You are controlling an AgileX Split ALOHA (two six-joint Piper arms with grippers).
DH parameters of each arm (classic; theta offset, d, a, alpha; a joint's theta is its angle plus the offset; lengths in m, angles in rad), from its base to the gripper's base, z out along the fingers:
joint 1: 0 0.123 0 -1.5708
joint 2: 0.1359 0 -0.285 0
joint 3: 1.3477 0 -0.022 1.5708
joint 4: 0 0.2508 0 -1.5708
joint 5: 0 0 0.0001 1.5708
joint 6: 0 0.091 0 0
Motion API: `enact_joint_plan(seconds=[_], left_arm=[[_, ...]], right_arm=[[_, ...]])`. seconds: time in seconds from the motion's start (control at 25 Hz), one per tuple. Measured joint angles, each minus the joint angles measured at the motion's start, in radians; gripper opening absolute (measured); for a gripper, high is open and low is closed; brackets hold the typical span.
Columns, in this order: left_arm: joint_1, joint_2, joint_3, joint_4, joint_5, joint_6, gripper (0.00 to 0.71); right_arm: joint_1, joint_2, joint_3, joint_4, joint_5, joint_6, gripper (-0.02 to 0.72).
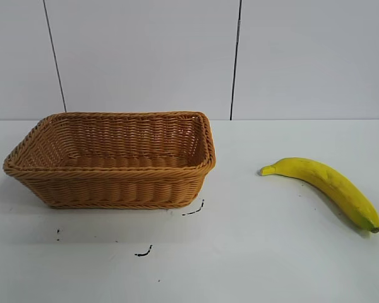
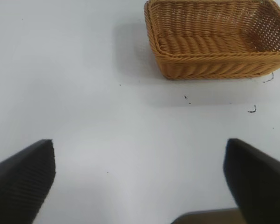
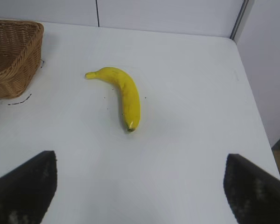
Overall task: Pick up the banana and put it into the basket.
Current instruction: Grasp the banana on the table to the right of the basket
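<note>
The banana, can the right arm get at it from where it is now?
Probably yes: the banana lies alone on the bare table, apart from the basket, and the right gripper is open facing it.

One banana (image 1: 325, 184) lies on the tabletop (image 1: 252, 252) toward its right edge. One basket (image 1: 114, 189) stands toward the left edge. Two grippers show, one per wrist view.

White table (image 1: 252, 252), basket (image 1: 114, 161) at left, banana (image 1: 328, 186) well apart at right, small black marks (image 1: 145, 252)
</note>
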Motion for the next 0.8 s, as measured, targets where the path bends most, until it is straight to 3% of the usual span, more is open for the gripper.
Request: enact_joint_plan(seconds=[0.4, 0.8], left_arm=[[0.000, 0.000, 0.000, 0.000, 0.000, 0.000, 0.695], [0.000, 0.000, 0.000, 0.000, 0.000, 0.000, 0.695]], right_arm=[[0.000, 0.644, -0.308, -0.010, -0.004, -0.028, 0.696], [0.025, 1.016, -0.553, -0.002, -0.037, -0.269, 0.696]])
